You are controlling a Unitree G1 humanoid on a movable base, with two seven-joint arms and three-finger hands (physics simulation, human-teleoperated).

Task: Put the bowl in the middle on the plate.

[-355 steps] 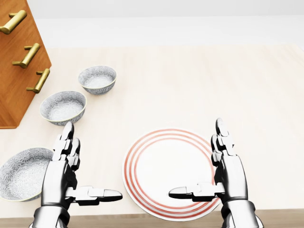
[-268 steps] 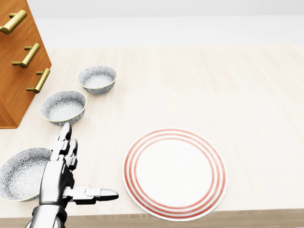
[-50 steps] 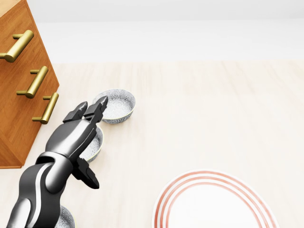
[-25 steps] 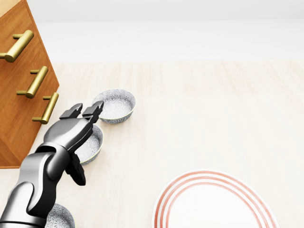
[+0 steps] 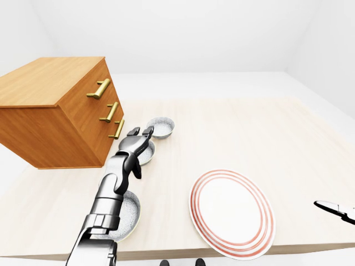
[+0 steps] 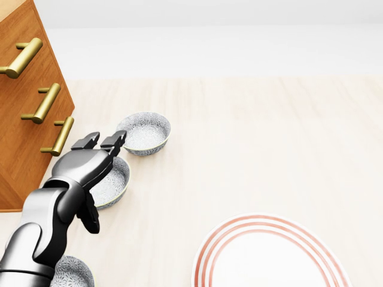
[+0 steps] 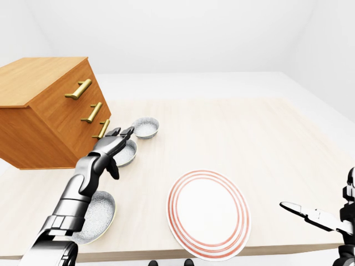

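Three patterned grey bowls lie in a line beside the chest in the head view: the far bowl point(image 6: 143, 133), the middle bowl point(image 6: 114, 182) and the near bowl point(image 6: 73, 272), which the bottom edge cuts off. The red-ringed white plate point(image 6: 272, 254) is at the bottom right. My left hand point(image 6: 96, 179) hovers over the left half of the middle bowl, fingers spread and open, thumb pointing down beside the rim. It hides that side of the bowl. My right hand point(image 7: 316, 215) shows only in the eye views, low at the right edge, open and empty.
A wooden chest of drawers point(image 6: 24, 113) with brass handles stands at the left, close to the bowls. The pale wooden table point(image 6: 269, 137) runs wide to the right. Its near edge point(image 5: 183, 252) lies just below the plate in the left-eye view.
The left hand has shifted slightly to the left over the middle bowl, uncovering a little more of its right side. Since the oldest frames the camera has shifted and the right hand has left the head view.
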